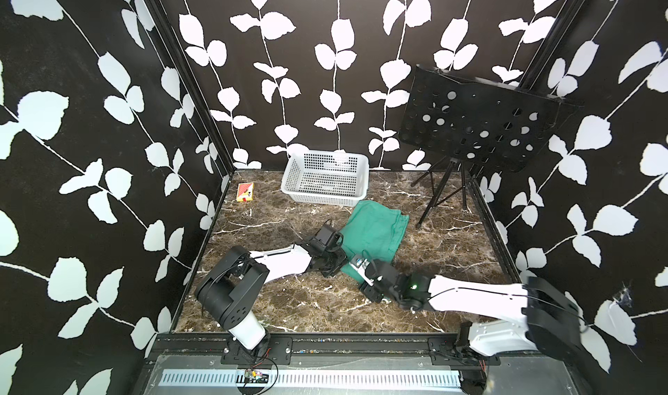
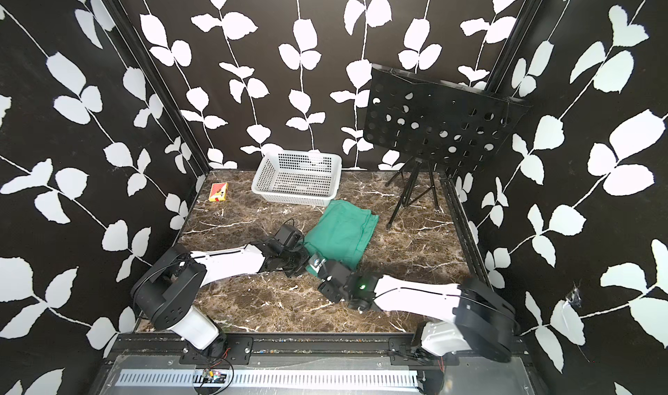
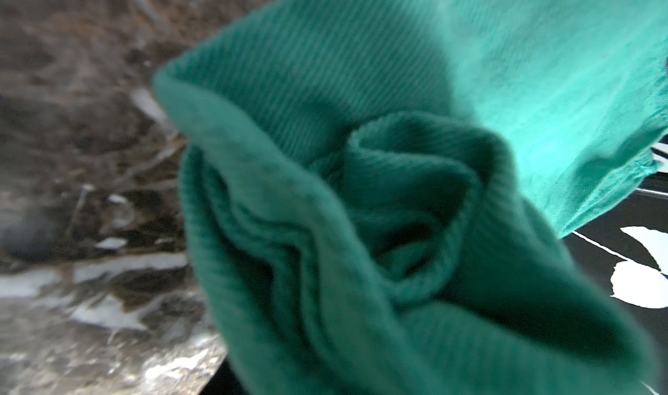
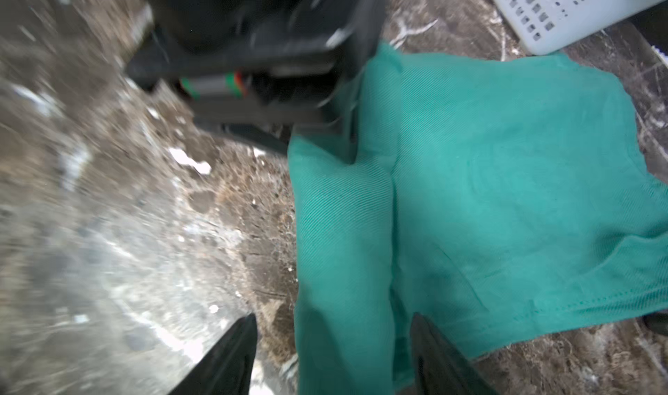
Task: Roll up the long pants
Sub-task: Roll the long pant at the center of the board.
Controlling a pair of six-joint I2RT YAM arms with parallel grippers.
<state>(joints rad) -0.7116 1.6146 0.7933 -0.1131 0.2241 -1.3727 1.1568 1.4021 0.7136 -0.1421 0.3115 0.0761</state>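
Observation:
The long pants lie folded on the marble table, teal green, with a rolled part at their near end. My left gripper is at the left end of that roll. The left wrist view is filled by the spiral end of the pants, which hides the fingers. My right gripper is open. Its two black fingers straddle the rolled fold of the pants. The left arm's black wrist housing sits at the cloth's edge.
A white plastic basket stands just behind the pants. A small red card box lies at the back left. A black perforated music stand on tripod legs stands at the back right. Patterned walls enclose three sides.

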